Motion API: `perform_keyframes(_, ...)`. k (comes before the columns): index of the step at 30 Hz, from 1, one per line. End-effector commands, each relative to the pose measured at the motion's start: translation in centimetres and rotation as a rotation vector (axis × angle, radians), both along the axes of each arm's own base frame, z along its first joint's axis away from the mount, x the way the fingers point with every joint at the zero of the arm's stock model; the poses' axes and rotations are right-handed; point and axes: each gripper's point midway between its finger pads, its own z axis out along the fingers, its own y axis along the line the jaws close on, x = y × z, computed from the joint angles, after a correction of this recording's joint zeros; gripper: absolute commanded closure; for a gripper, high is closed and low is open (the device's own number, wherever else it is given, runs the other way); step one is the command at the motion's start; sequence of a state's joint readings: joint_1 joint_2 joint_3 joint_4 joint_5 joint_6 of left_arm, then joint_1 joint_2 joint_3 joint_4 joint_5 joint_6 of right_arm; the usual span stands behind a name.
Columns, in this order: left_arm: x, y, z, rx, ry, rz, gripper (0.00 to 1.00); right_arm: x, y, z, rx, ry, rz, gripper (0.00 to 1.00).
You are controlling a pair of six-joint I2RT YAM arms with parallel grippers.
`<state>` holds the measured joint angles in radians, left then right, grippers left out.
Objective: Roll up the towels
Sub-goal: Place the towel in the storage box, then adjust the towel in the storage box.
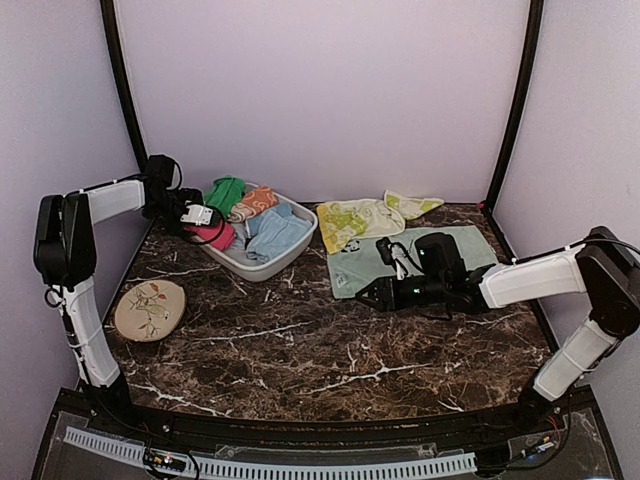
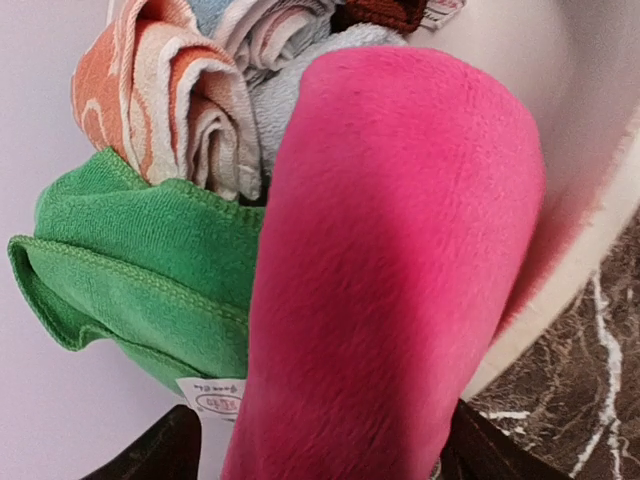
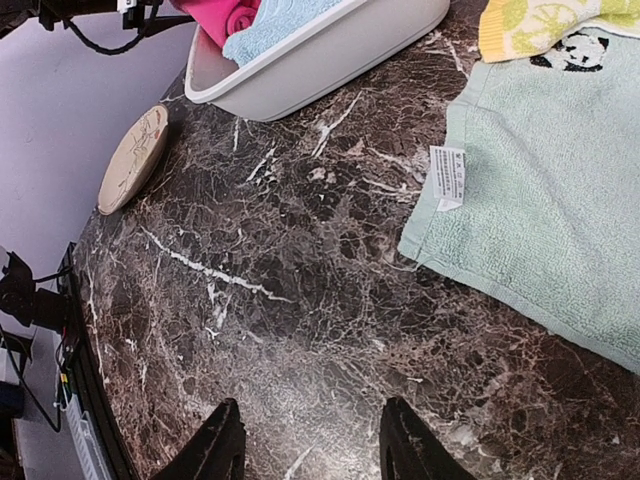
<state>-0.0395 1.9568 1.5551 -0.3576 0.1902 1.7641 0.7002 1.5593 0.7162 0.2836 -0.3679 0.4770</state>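
At least 6 towels: pink, green, orange-patterned and light-blue towels in 1 basin (image 3: 330, 60); yellow-lime towel (image 1: 358, 218), mint towel (image 3: 540, 230) flat, far-right corner.
2 pincers, left pincer (image 2: 325, 440) and right pincer (image 3: 310, 440), both apart.

Nothing legible; the tag (image 3: 447, 178) on the mint towel (image 3: 560, 230) bears print too small.

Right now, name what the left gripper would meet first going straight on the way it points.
The rolled hot-pink towel, directly ahead of the left gripper, in the white basin; how near is unclear.
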Motion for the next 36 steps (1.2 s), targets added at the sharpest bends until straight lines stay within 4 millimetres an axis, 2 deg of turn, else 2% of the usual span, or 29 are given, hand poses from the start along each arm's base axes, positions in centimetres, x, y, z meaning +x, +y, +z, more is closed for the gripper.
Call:
perform_keyframes(1,-3.9,0.5,1.5,-0.027,0.127,0.044,0.15,0.5,0.3,2.0,0.041,-0.039,0.006,0.54)
perform_keyframes(4,-4.3,0.9,1.4,-0.017,0.141,0.063,0.14,0.6,0.3,2.2,0.044,-0.041,0.006,0.54)
perform_keyframes(8,-4.3,1.2,2.6,-0.028,0.144,0.089,0.13,0.4,0.1,2.0,0.043,-0.035,0.007,0.54)
perform_keyframes(10,-3.4,1.3,4.3,-0.07,0.115,0.111,0.13,0.3,0.1,1.9,0.044,-0.031,0.007,0.54)
perform_keyframes(13,-0.4,1.2,7.9,-0.209,0.045,0.203,0.14,0.2,-0.1,1.9,0.046,-0.035,0.004,0.54)
perform_keyframes(15,0.2,0.7,9.0,-0.297,0.066,0.255,0.15,0.3,-0.2,1.8,0.046,-0.034,0.001,0.53)
perform_keyframes(19,-0.3,-0.1,7.3,-0.366,0.116,0.298,0.15,0.3,0.0,1.5,0.048,-0.022,0.006,0.53)
perform_keyframes(24,-1.6,-0.2,3.9,-0.374,0.195,0.338,0.15,0.5,-0.1,1.4,0.039,-0.024,0.001,0.53)
perform_keyframes(26,-1.6,-0.4,3.4,-0.396,0.193,0.347,0.15,0.6,-0.2,1.2,0.037,-0.02,-0.002,0.53)
perform_keyframes(28,-0.7,-0.4,3.1,-0.409,0.157,0.372,0.16,0.7,-0.1,1.2,0.036,-0.014,0.001,0.53)
perform_keyframes(31,2.6,1.1,3.0,-0.398,0.0,0.463,0.2,0.9,0.2,1.3,0.042,-0.012,0.006,0.53)
perform_keyframes(36,5.4,2.9,1.9,-0.383,-0.079,0.575,0.22,0.8,0.2,1.4,0.046,-0.008,0.01,0.52)
